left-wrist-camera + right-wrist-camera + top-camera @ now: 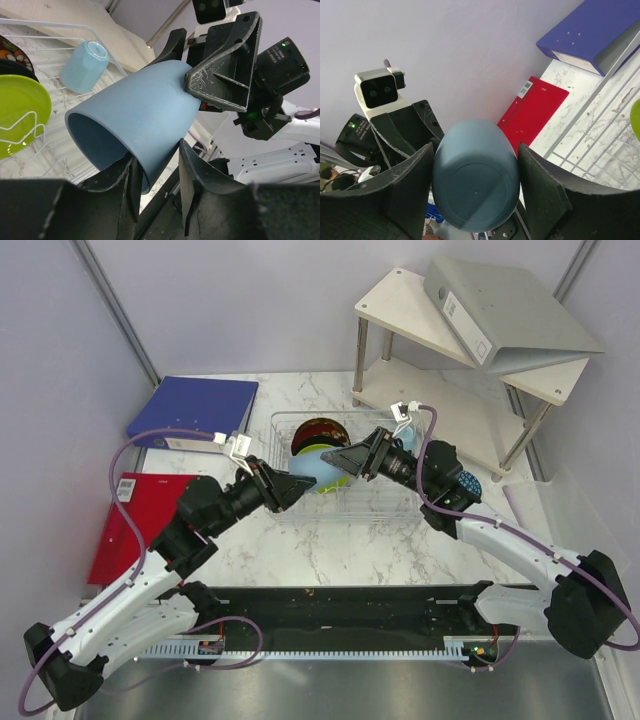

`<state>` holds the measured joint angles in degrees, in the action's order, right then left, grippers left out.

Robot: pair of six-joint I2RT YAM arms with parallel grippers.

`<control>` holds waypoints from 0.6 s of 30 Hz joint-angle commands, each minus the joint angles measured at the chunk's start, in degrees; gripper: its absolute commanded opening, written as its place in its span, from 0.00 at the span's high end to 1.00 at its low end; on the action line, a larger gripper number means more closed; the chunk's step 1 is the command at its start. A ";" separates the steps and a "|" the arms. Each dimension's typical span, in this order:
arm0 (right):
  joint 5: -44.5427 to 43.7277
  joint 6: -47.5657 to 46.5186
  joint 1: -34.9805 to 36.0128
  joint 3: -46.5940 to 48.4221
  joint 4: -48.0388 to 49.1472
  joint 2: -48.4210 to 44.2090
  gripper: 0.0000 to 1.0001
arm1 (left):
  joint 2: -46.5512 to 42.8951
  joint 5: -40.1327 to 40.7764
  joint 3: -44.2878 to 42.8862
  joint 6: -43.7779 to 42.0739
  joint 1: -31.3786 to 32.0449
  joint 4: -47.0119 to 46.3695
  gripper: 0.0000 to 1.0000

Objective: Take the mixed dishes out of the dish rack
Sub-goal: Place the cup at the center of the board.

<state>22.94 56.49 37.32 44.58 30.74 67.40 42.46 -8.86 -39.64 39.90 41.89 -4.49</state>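
Note:
A light blue cup (318,468) hangs on its side above the clear dish rack (350,508). My right gripper (475,185) is shut on the cup's base (475,180). My left gripper (157,180) is open, with its fingers astride the cup's lower rim (145,130) and a gap on one side. In the rack are a second light blue cup (85,65), a lime-green plate (20,110) and a dark patterned plate (320,430). A blue patterned bowl (468,483) shows beside the right arm, partly hidden.
A white two-tier shelf (470,360) with a grey binder (500,305) stands at the back right. A blue binder (195,410) and a red binder (140,520) lie left of the rack.

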 commanded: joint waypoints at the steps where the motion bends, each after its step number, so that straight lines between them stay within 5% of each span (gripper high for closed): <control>1: 3.60 2.75 1.26 -0.89 7.84 1.68 1.00 | -0.09 -6.59 0.97 1.14 0.30 -6.75 0.66; 3: 3.78 2.84 1.44 -1.16 7.93 1.95 1.00 | 0.26 -7.83 0.70 0.97 0.30 -7.55 0.95; 6: 3.43 0.83 1.35 -0.99 4.61 1.08 1.00 | 0.00 -7.84 -0.26 0.36 0.21 -5.62 0.98; 7: 3.34 -0.14 1.44 -0.11 2.76 0.81 0.92 | -0.27 -6.18 -0.70 0.09 0.30 -4.66 0.98; 9: 2.29 -5.23 1.35 1.47 -6.15 -0.24 0.62 | -0.18 -2.58 -4.03 -1.48 0.21 3.32 0.98; 10: 0.02 -6.90 1.35 3.04 -9.27 -0.77 0.39 | -0.01 1.18 -5.44 -2.54 0.21 6.48 0.98; 11: -1.74 -10.23 1.44 3.76 -12.17 -1.30 0.31 | 0.60 3.13 -8.32 -4.90 0.21 12.86 0.98; 14: -14.46 -16.38 1.35 7.44 -27.63 -3.67 0.13 | 2.44 13.32 -14.21 -8.34 0.12 22.04 0.98; 18: -31.87 -21.32 1.35 13.24 -48.09 -3.24 0.09 | 5.25 23.61 -20.56 -10.63 -1.89 36.09 0.98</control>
<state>10.70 46.24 38.65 52.10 7.40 64.88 45.52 -1.02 -53.54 35.90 41.91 14.48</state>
